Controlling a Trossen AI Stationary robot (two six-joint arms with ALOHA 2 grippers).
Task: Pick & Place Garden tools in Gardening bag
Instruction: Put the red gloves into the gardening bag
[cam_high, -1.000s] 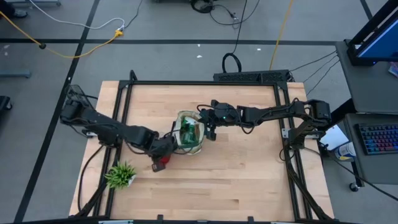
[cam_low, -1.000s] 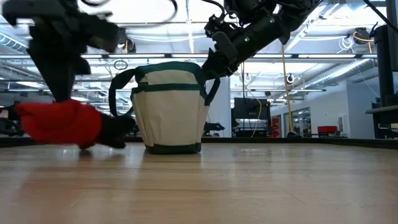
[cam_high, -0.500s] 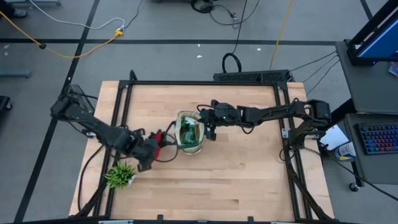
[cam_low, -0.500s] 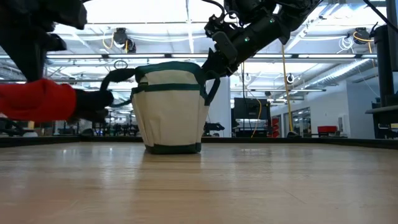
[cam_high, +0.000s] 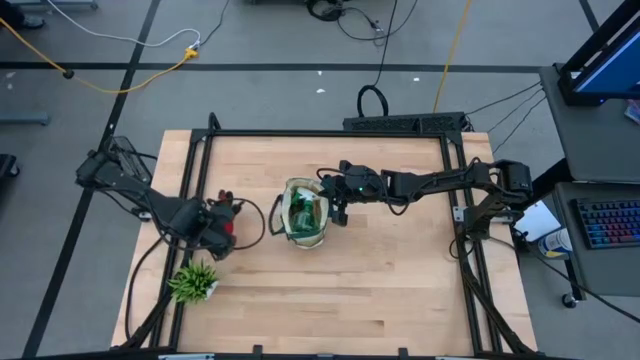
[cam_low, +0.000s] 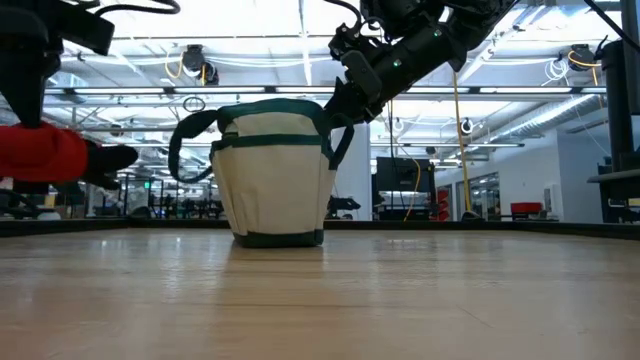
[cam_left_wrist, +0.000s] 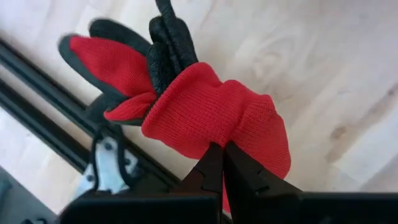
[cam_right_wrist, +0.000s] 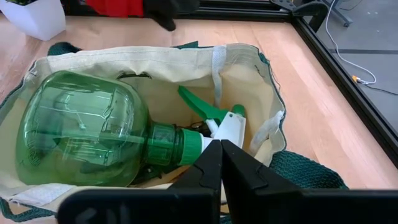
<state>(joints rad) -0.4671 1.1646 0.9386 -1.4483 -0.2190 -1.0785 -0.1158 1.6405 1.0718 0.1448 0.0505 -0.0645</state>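
Observation:
My left gripper (cam_high: 224, 216) is shut on a red glove with black fingers (cam_left_wrist: 205, 112), held in the air left of the bag; the glove also shows in the low view (cam_low: 45, 155). The cream gardening bag with green trim (cam_high: 305, 213) stands upright on its base mid-table (cam_low: 275, 170). A green spray bottle (cam_right_wrist: 87, 130) lies inside it. My right gripper (cam_high: 336, 208) is at the bag's right rim with its fingers together (cam_right_wrist: 221, 155). My left gripper pinches the glove's red knitted cuff end (cam_left_wrist: 252, 140) between its two fingers. The glove is lifted clear of the table, its black-tipped fingers (cam_left_wrist: 112, 56) pointing away from the gripper. My right gripper comes slanting down from the table's right onto the bag's upper right rim (cam_low: 333, 112). Its own fingers hide the place of contact, so the hold cannot be told. The bag stands upright on the table.
A spiky green plant tuft in a white pot (cam_high: 193, 282) stands near the table's front left, close to my left arm. Black frame rails (cam_high: 200, 160) run round the table. Bare wood lies in front of and to the right of the bag.
My left gripper has gone up and toward the table's left and far edges, away from the bag, carrying the red glove. The glove was low near the table beside the bag and now hangs clear of it.

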